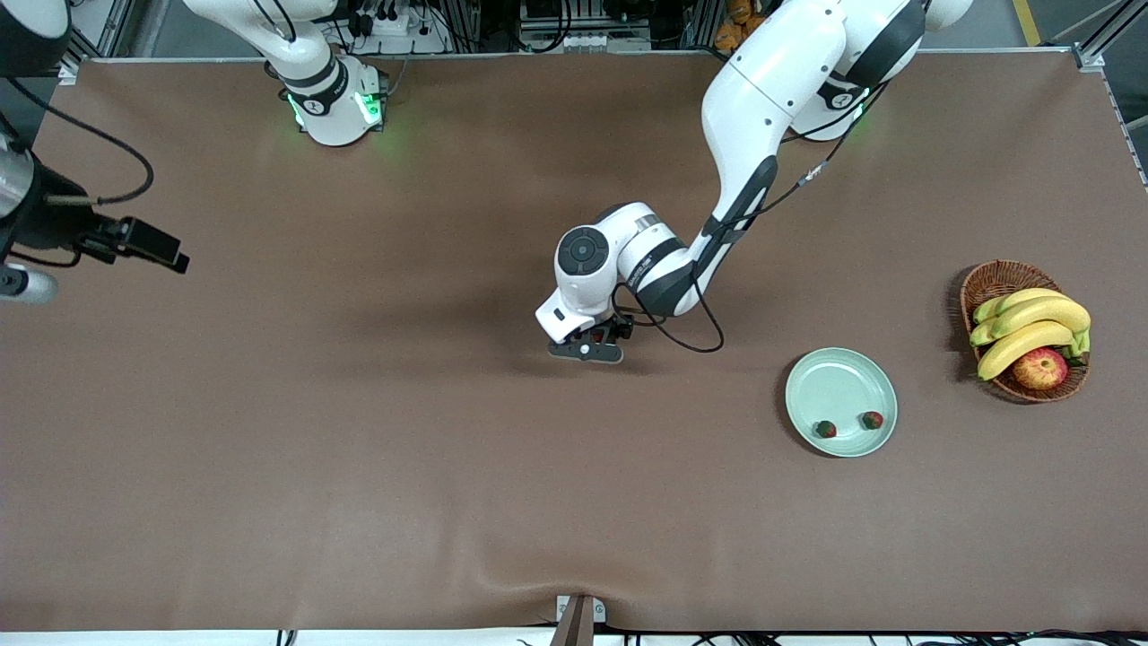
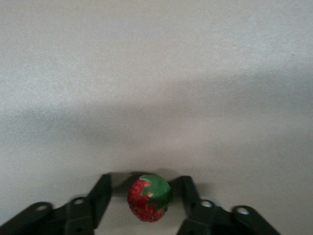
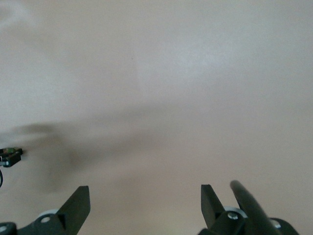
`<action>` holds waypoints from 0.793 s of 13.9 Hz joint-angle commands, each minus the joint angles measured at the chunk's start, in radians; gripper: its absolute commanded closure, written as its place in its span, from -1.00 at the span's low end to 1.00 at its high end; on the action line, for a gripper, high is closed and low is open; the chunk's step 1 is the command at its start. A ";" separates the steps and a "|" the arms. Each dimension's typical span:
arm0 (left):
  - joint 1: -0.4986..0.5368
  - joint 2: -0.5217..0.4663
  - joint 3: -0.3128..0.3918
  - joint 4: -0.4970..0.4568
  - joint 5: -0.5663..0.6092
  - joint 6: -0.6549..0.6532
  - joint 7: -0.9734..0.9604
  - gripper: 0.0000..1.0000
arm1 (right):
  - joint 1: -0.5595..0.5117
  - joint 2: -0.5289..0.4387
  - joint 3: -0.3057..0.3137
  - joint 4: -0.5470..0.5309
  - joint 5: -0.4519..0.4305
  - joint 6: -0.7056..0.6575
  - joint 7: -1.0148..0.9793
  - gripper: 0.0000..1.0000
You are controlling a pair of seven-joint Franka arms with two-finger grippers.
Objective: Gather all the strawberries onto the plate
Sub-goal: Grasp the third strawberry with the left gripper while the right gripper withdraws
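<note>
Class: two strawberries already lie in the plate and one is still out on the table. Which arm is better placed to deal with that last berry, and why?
Left. The left gripper is down at mid-table with the third strawberry between its fingers, visibly gapped. The right gripper waits open at the right arm's end, while the plate lies toward the left arm's.

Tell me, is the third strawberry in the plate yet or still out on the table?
Out. The third strawberry lies on the brown table between the left gripper's fingers; only two strawberries are in the mint-green plate.

No text, label or brand can be read anywhere in these views. No number or sign is legible either.
</note>
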 commanded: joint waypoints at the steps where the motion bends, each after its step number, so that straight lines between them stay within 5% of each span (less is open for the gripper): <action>1: 0.001 -0.011 0.002 -0.002 -0.016 -0.035 -0.005 1.00 | -0.023 -0.056 0.015 -0.067 -0.018 0.009 -0.018 -1.00; 7: 0.004 -0.027 0.002 -0.002 -0.036 -0.056 -0.017 1.00 | -0.047 -0.025 0.016 -0.001 -0.016 -0.009 -0.017 -1.00; 11: 0.073 -0.121 -0.004 0.003 -0.068 -0.110 -0.067 1.00 | -0.044 -0.020 0.016 -0.002 -0.009 -0.009 -0.014 -1.00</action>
